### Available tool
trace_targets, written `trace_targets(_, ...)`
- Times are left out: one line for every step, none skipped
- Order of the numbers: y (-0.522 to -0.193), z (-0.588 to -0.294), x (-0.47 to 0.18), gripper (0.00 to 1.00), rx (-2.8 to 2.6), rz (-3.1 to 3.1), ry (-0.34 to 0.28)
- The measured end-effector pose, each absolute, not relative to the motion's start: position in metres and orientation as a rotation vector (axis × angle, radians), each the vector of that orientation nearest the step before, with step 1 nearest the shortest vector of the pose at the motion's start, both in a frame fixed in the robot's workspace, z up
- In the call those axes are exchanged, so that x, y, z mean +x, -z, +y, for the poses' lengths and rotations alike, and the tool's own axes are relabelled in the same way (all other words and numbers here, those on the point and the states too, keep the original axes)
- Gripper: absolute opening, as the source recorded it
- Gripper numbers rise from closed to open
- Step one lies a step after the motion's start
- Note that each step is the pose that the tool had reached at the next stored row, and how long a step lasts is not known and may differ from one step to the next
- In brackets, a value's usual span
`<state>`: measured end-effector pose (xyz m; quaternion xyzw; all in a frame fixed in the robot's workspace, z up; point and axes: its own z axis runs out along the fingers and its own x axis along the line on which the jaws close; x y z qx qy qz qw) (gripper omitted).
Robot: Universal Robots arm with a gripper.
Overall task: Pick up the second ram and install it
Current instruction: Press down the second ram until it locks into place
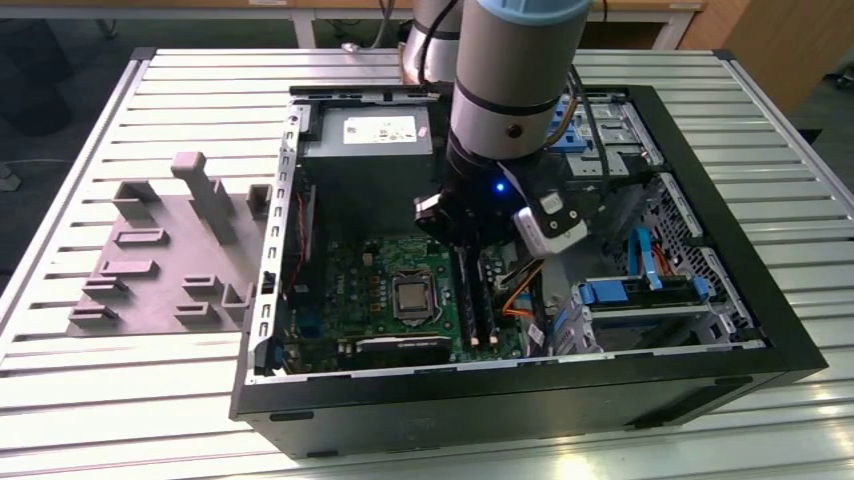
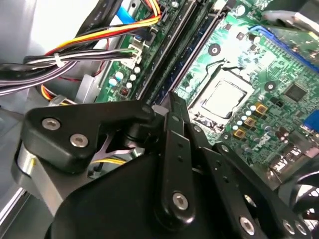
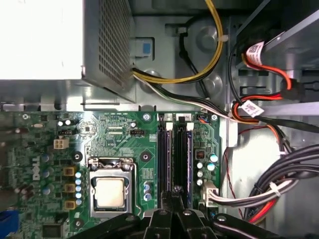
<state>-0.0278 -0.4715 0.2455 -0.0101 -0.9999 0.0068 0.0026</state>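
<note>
The black gripper [image 1: 461, 240] hangs low inside the open computer case [image 1: 747, 300], a big black metal box with flat, shiny walls. Right under it lies the green motherboard [image 3: 124, 139], bumpy with tiny parts, and beside the gripper sits the square silver chip holder [image 3: 110, 191]. In the first wrist view the gripper [image 3: 175, 191] points its tip down at the long black sockets [image 3: 163, 159], and its fingers look pressed close together over them. The second ram [image 3: 190, 159], a long, thin, flat dark stick, stands in the row of sockets just ahead of the fingertips. I cannot tell if the fingers pinch it or only touch its top. Past the end of the sockets nearer the gripper is the grey power supply [image 1: 367, 150], a smooth metal box with a pale label. Soft yellow, red and black wires [image 3: 259, 107] curl off to one side of the gripper. Outside the case, well apart from the gripper, a grey moulded holder block [image 1: 167, 250] with chunky pegs rests on the ridged silver table [image 1: 134, 400].
</note>
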Motion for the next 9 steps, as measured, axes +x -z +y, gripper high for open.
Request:
trace_targets(-0.2469,-0.4716,-0.0278,0.11,-0.032,-3.136,-0.021)
trace_targets(-0.2474,-0.4715,-0.0277,0.11,-0.032,-3.136,-0.021)
trace_targets(-0.2474,-0.4715,-0.0277,0.11,-0.031,-3.136,-0.021)
trace_targets(-0.2474,-0.4715,-0.0277,0.11,-0.032,-3.136,-0.020)
trace_targets(-0.2476,-0.4715,-0.0278,0.11,-0.032,-3.136,-0.021)
trace_targets(-0.2482,-0.4715,-0.0278,0.11,-0.032,-3.136,-0.021)
trace_targets(-0.2487,-0.4716,-0.0278,0.11,-0.032,-3.136,-0.021)
trace_targets(-0.2488,-0.4715,-0.0278,0.11,-0.032,-3.136,-0.021)
trace_targets(-0.2489,-0.4715,-0.0277,0.11,-0.032,-3.136,-0.021)
